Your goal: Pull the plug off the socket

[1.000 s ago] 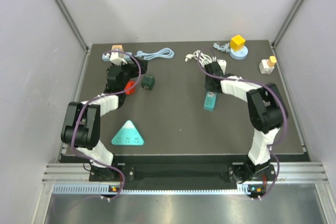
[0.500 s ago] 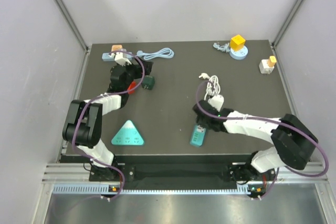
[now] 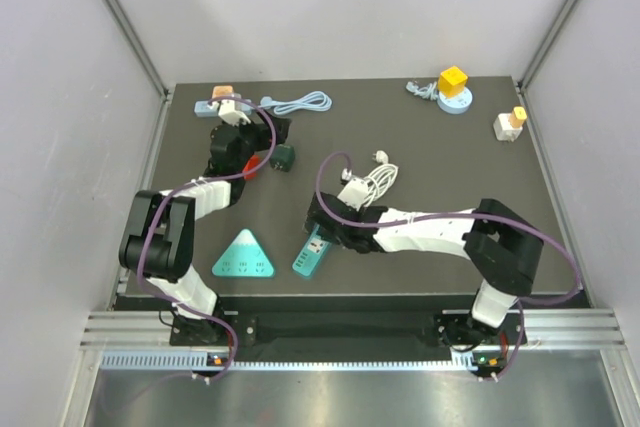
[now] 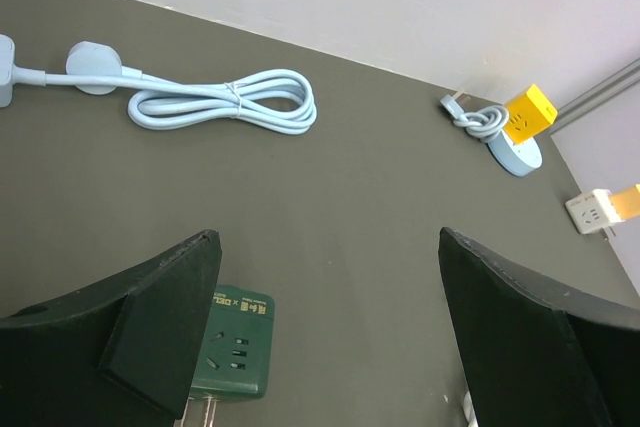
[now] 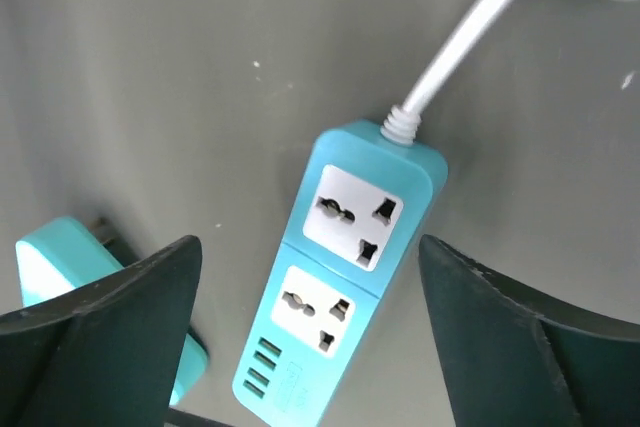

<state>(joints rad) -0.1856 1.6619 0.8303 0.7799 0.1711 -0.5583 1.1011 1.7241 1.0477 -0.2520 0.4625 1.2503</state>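
Currently, the teal power strip [image 5: 360, 209] is seen lying flat near the front edge of the counter, about mid-width, with its white cord [image 3: 372, 183] coiled just behind it. The right gripper [image 5: 308, 282] is held wide open above the strip, gripping nothing. Towards the back-left corner, the left gripper [image 4: 330, 247] is spread wide over a dark green adapter [image 4: 237, 357].
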